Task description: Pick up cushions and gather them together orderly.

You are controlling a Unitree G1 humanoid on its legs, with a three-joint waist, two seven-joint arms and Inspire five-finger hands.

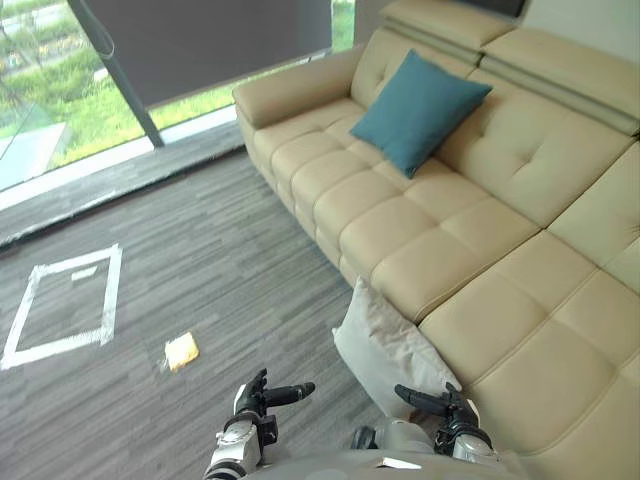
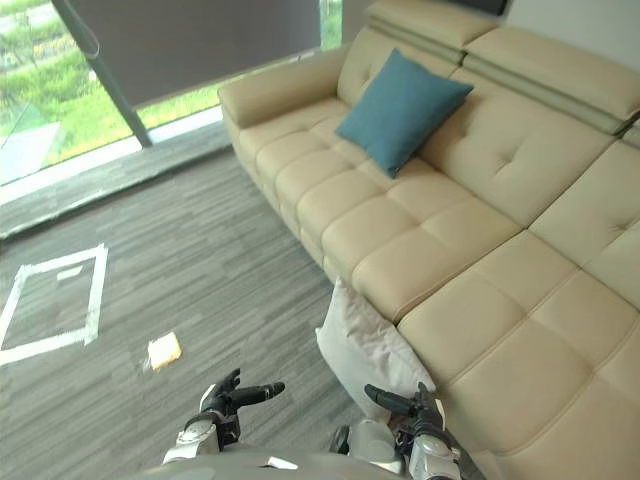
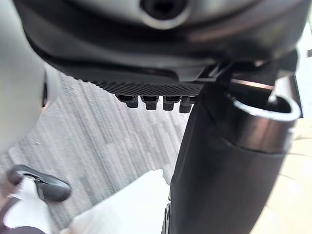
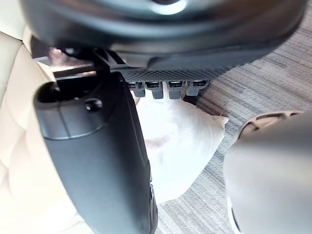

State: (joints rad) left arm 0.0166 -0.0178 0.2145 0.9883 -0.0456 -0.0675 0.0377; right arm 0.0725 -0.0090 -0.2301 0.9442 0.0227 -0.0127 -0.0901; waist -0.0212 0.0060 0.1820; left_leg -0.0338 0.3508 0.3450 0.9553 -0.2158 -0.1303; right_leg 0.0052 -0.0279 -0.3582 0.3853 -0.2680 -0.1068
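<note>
The left hand [image 1: 258, 402] and the right hand [image 1: 445, 408] are held low in the near foreground, apart from each other, with the thumbs stretched out loosely toward one another and the fingers pointing forward. Nothing is gripped or touched by either hand. In the left wrist view the fingers [image 3: 148, 101] are seen end-on as a short row of dark tips under a ribbed palm edge, with the thick, smooth thumb [image 3: 229, 170] standing clear beside them. The same open posture is shown in the right wrist view.

A white cushion [image 1: 385, 350] is stood on the carpet [image 1: 220, 260], tilted with its upper corner propped against the front of the sofa [image 1: 520, 340]. It lies just beyond the right hand and between the two hands. Its cloth looks soft and matt, slightly creased, and its corners are pointed. Past the right hand's fingers [image 4: 175, 89] the same cushion [image 4: 180, 141] is seen lying on the carpet beside the sofa.

A teal cushion [image 1: 420, 108], square and plump, is leaned on its lower edge against the sofa's backrest, well apart from the white one. The sofa is covered in smooth beige leather, tufted into padded squares. The carpet is grey, with fine stripes. On it a tape square [image 1: 65, 305] is marked out in white, and a small yellow scrap [image 1: 181, 351] lies near it. Behind, a window [image 1: 50, 110] is partly covered by a dark blind [image 1: 210, 40].
</note>
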